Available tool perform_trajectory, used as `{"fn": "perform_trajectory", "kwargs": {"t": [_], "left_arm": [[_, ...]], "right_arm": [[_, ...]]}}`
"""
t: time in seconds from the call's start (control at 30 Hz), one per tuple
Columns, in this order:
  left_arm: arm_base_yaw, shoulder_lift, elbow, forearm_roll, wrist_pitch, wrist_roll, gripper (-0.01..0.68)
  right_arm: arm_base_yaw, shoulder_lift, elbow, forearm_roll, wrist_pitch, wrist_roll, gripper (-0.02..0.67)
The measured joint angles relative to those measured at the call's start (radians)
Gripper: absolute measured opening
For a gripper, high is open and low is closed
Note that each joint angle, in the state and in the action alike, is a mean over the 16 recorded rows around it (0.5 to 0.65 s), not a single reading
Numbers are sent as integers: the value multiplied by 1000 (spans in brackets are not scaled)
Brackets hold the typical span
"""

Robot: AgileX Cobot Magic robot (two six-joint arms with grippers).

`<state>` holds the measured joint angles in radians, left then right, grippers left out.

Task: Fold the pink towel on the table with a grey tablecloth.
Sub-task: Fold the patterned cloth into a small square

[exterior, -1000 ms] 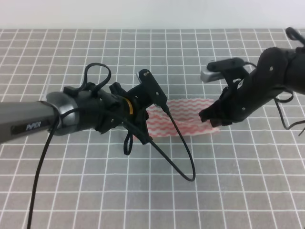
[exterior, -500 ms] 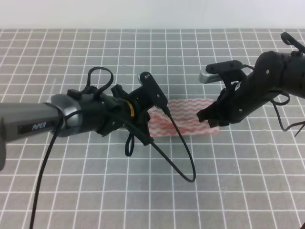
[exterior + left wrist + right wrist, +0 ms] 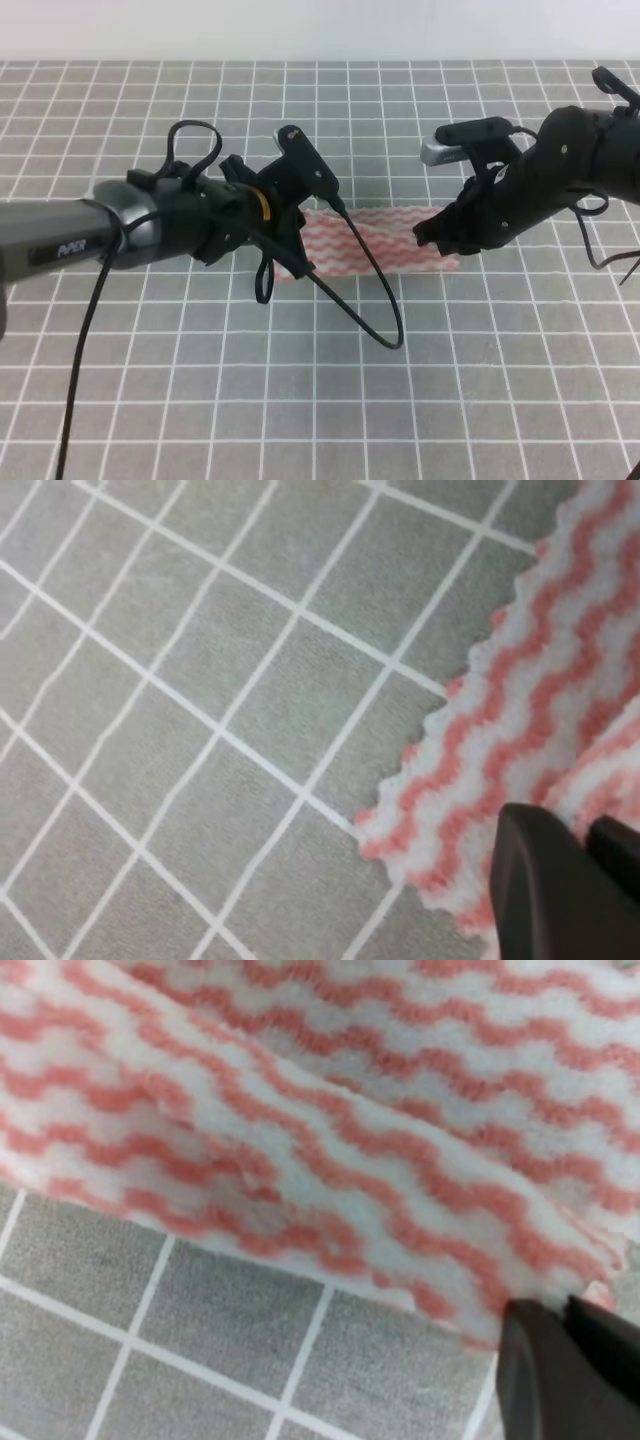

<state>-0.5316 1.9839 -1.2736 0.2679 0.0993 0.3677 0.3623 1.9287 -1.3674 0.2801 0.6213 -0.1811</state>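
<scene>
**me:** Claw status: my left claw sits at the left end of the pink towel, my right claw at the right end. Both look clamped on the cloth's near edge, though the fingertips are mostly hidden by the arms from above. The towel lies mid-surface on the grey tablecloth.

**other:** So how far along is the fold?

**me:** Early, I'd say. From overhead it reads as one low strip stretched between the two claws. No finished fold I can confirm; bringing the held edge over and laying it down seems to be what's left.

**other:** Wrist cams add anything?

**me:** Yep. The right wrist one shows a layer of towel lifted and doubled over the part behind it, invisible from the high view. The left wrist one shows the zigzag corner with a dark fingertip on it, plus bare grid beside it.
</scene>
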Motion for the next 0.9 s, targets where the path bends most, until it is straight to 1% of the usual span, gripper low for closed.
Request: {"fn": "perform_trajectory", "kwargs": {"t": [0.9], "left_arm": [[9, 35, -8, 2, -50, 4, -3]], "right_arm": [[-1, 19, 0, 1, -51, 0, -16]]}}
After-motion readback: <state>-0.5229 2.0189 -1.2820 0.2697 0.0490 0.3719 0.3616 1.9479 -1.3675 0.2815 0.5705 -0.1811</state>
